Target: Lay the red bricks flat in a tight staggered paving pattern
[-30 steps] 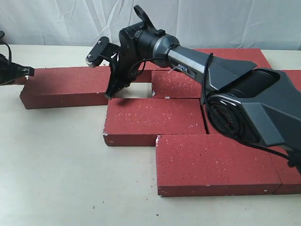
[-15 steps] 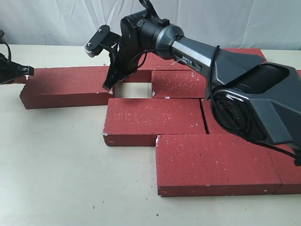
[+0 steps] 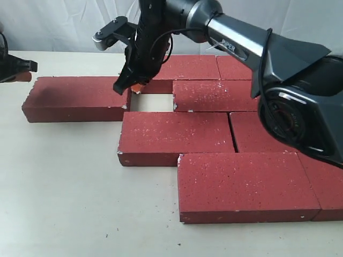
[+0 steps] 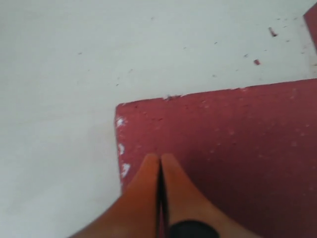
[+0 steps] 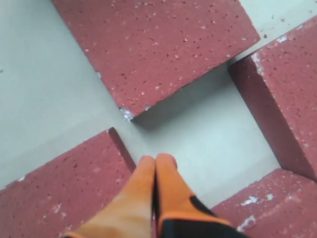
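Red bricks [image 3: 174, 136] lie flat on the table [image 3: 64, 203], mostly packed close, but the left brick [image 3: 75, 99] has a bare gap [image 3: 151, 101] beside it. The right gripper [image 3: 122, 85] hangs pinched shut and empty over that gap. The left gripper [image 4: 159, 161] is shut too, above the brick's other end. A push off the middle could turn the brick crooked, or the tip could slip off its chipped corner.

My worktop [image 3: 59, 187] is a pale, matte cream surface, dotted with small dark specks toward its front edge and a few reddish crumbs [image 4: 256, 62] elsewhere. A white, wrinkled cloth backdrop [image 3: 59, 24] hangs along its far edge and fills the view behind. The light is soft and even, and the shadows are faint.
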Available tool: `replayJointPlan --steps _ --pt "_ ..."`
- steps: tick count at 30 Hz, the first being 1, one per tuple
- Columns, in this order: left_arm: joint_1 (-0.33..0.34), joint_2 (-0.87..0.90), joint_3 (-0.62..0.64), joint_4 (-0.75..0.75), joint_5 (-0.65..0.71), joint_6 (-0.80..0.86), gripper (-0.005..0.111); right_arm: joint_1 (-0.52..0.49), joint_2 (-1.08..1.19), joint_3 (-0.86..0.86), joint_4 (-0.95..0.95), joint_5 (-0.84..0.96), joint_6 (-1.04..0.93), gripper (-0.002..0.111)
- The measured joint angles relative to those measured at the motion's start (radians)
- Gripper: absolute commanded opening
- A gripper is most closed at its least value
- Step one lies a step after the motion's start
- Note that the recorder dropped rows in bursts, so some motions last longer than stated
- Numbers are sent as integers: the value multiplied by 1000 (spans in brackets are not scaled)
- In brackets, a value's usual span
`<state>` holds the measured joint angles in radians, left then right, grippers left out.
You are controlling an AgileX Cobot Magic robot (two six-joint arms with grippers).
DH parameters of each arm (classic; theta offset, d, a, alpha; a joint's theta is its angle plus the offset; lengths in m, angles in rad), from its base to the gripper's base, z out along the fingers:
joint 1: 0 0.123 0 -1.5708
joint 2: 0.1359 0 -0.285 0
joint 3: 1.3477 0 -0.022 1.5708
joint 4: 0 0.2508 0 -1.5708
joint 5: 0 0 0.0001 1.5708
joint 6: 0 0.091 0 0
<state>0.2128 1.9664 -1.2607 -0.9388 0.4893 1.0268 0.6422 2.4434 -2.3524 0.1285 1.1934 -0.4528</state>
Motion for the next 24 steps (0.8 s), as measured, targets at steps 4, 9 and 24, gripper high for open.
replayJointPlan --steps 4,9,24 --pt "-63 4 -3 -145 -5 124 0 0 -43 63 -11 14 -3 -1" --pt "-220 65 -89 -196 -98 185 0 0 -145 278 -13 18 -15 -1" --pt "-333 271 -419 375 -143 -326 0 0 -701 1090 41 -584 -131 -1"
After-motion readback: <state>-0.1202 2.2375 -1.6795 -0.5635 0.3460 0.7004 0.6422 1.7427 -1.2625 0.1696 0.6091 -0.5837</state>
